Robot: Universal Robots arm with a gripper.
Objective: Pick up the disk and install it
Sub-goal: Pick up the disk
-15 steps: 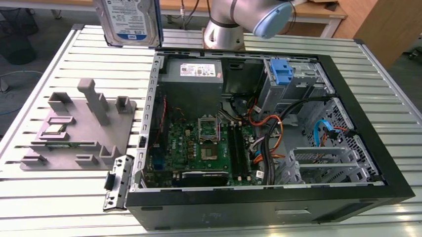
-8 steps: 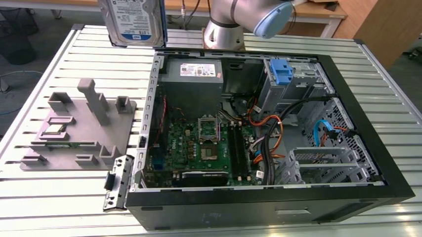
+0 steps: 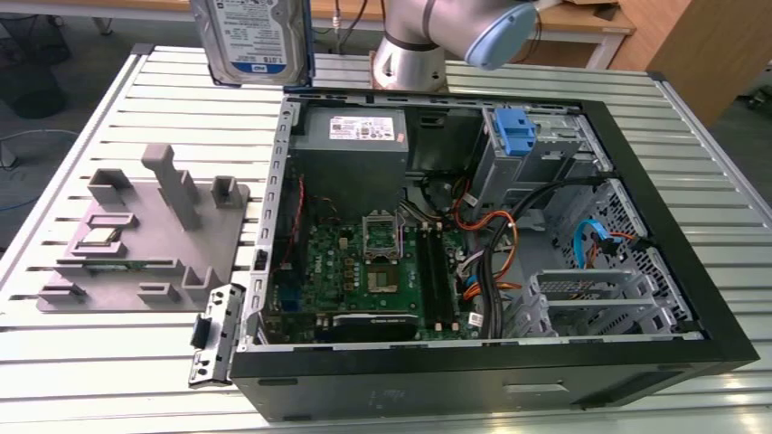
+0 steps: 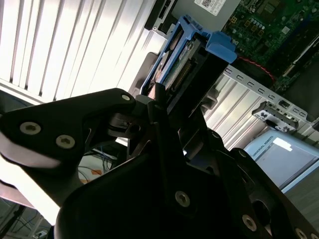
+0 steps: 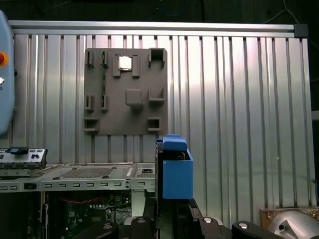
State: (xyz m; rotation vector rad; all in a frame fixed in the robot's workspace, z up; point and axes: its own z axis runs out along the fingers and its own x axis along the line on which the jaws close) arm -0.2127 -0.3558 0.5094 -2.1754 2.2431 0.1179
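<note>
— Start at the fingers (image 4: 160, 107). What have they got?

— They're clamped on the disk (image 4: 174, 64). In the second wrist view the black fingers pinch one end of it, and the rest sticks out away from them, with its blue rails (image 4: 219, 46) along the edges.

— So it's off the worktop?

— Yes, held in the air. In the exterior view the disk (image 3: 257, 36) hangs upright, long axis vertical and label towards the camera. It's beside the robot arm (image 3: 410, 50) and looks to be above the far corner of the open computer case (image 3: 675, 298), on the exterior view's left.

— And the places a drive could go?

— They're across the case. The bay with the upright blue latch (image 3: 513, 134) stands at the far wall, towards the exterior view's right. A perforated metal cage (image 3: 597, 294) sits nearer the camera on that same side. Both are well apart from the disk, with the power supply (image 3: 353, 131) between.

— How much room is there?

— It looks tight inside. Black, orange and blue cables (image 3: 531, 217) loop close by the cages, and the motherboard (image 3: 362, 271) lies just beside them.

— And outside the case?

— There's a slatted aluminium worktop (image 3: 108, 362), and on it a grey parts fixture (image 3: 145, 235) near the case on the exterior view's left.
</note>
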